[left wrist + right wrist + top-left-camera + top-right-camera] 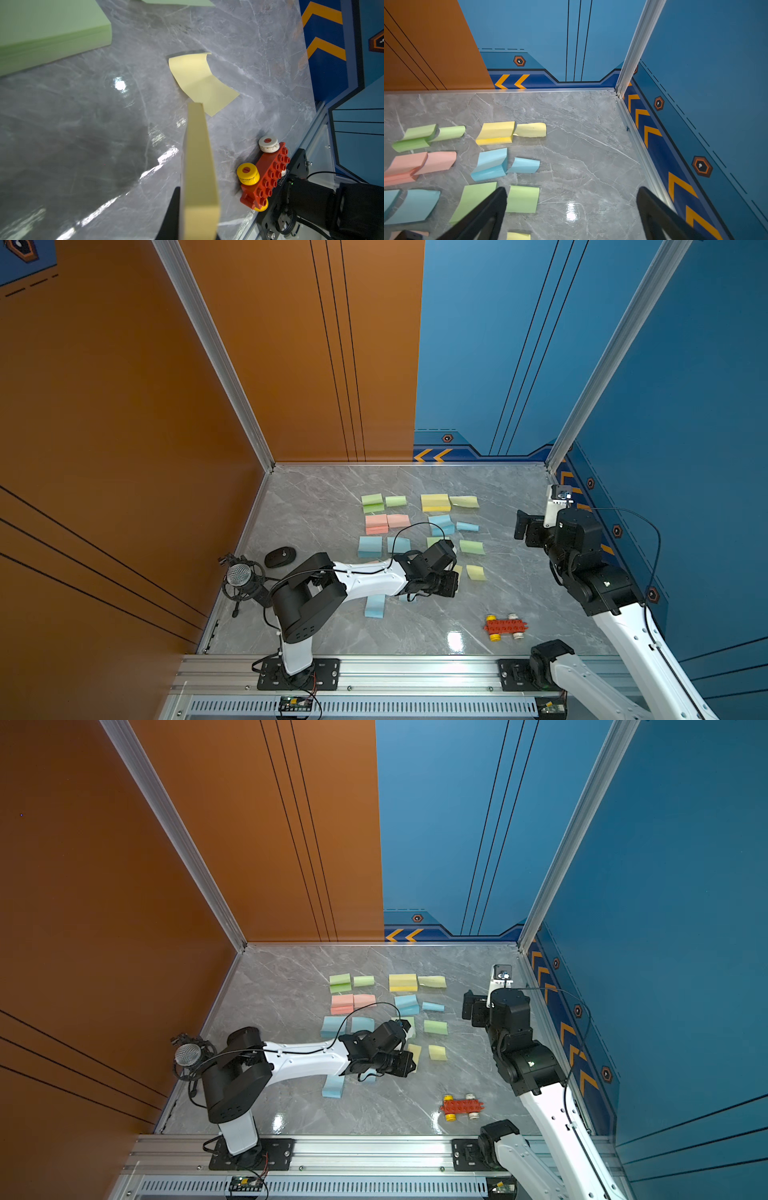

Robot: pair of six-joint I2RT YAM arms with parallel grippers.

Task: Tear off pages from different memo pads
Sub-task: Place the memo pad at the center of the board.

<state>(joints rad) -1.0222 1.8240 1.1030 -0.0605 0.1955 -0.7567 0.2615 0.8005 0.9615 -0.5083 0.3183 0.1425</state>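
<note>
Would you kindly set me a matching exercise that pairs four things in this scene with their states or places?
Things:
1. left gripper
2. right gripper
3. red toy car
4. microphone

States or places:
A. open, holding nothing
B. by the left edge of the table
C. shut on a yellow memo pad
D. near the table's front edge

Pairs: 1-C, 2-A, 3-D, 4-B

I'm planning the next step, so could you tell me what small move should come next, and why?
Probably lower the left gripper and set its yellow pad flat on the table. It is shut on the pad, held on edge; a torn yellow page already lies loose nearby, and the right gripper is open, empty, near the wall.
</note>
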